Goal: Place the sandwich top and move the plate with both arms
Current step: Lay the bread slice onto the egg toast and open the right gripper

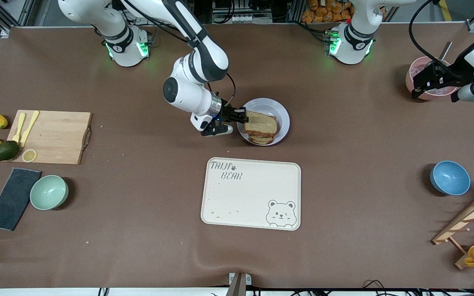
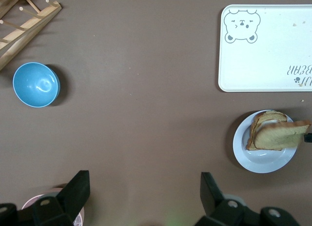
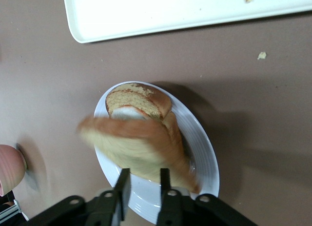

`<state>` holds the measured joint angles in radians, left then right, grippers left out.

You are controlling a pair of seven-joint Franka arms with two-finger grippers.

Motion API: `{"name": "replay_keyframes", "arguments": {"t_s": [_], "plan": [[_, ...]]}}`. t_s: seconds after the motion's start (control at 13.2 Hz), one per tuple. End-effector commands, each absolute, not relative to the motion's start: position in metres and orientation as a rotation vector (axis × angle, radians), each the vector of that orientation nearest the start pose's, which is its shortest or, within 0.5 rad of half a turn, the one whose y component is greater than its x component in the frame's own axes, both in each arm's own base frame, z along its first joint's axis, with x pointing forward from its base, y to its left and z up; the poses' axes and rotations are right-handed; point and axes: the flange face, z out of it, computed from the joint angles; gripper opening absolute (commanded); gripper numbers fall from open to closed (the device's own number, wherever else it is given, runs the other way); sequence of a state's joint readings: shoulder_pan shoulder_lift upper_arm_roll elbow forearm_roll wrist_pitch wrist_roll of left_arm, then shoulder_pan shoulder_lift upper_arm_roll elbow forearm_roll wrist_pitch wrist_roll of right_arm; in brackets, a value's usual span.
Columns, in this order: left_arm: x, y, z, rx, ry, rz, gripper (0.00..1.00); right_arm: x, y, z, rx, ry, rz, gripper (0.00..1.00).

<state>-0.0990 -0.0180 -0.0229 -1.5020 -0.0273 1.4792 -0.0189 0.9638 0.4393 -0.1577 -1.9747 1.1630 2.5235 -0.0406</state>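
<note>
- Front view, frame centre: right pincer (image 1: 243,116) is sitting at plate (image 1: 280,113) edge, fingers slightly parted beside sandwich top (image 1: 263,122); whether gripping, cannot tell.
- Upper right of frame: left pincer (image 1: 426,84) is hanging released over pink bowl (image 1: 416,70).

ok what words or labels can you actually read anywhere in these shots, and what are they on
"TAIJI BEAR": printed with a small paw mark in one corner of the cream tray, which also carries a bear face drawing in the corner diagonal to it.
Round markings on the bands near the two arm bases: too small to read.
No other text is legible on the plate, bowls or cutting board.
</note>
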Motion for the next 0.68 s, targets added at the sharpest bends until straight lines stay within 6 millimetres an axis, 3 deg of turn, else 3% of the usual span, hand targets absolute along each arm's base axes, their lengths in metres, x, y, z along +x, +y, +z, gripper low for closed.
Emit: {"name": "replay_keyframes", "arguments": {"t_s": [0.0, 0.38, 0.61], "plan": [[0.535, -0.069, 0.662, -3.175, 0.162, 0.016, 1.00, 0.445, 0.445, 0.266, -2.479, 0.126, 0.131, 1.00], [0.535, -0.069, 0.662, -3.174, 0.165, 0.016, 1.00, 0.496, 0.403, 0.292, -2.546, 0.068, 0.049, 1.00], [0.535, -0.069, 0.662, -3.176, 0.165, 0.017, 1.00, 0.540, 0.348, 0.315, -2.618, 0.033, 0.081, 1.00]]}}
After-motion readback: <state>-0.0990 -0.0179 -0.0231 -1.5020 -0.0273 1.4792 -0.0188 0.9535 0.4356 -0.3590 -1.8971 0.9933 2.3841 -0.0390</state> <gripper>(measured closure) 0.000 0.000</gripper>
